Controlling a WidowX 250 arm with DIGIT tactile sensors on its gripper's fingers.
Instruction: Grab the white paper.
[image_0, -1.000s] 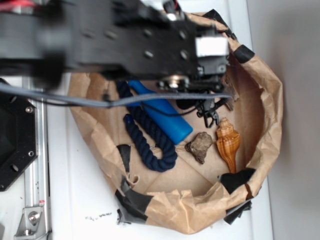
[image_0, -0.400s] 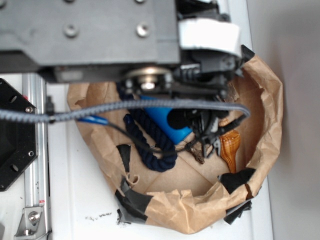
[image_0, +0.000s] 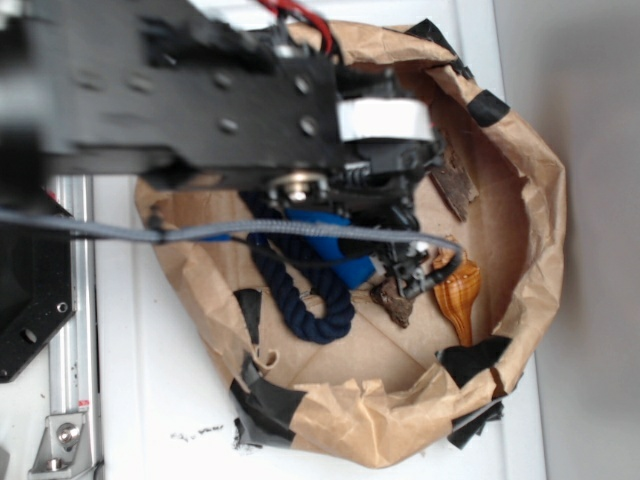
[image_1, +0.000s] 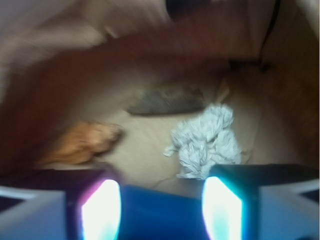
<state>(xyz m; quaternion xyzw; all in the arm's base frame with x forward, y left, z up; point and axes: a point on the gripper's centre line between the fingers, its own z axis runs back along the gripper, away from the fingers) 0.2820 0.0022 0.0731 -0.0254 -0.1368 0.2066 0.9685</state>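
White tabletop (image_0: 150, 400), grey wall (image_0: 600, 200)

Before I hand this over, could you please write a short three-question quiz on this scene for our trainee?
1. True or false: the gripper is shut on the white paper.
2. In the wrist view, the white paper lies nearer which finger: (a) left of frame, (b) right of frame?
3. Fill in: in the exterior view, the dark coiled item beside the blue bottle is a navy ____.

Key: 1 false, the paper lies loose ahead of open fingers; 2 b; 3 rope.
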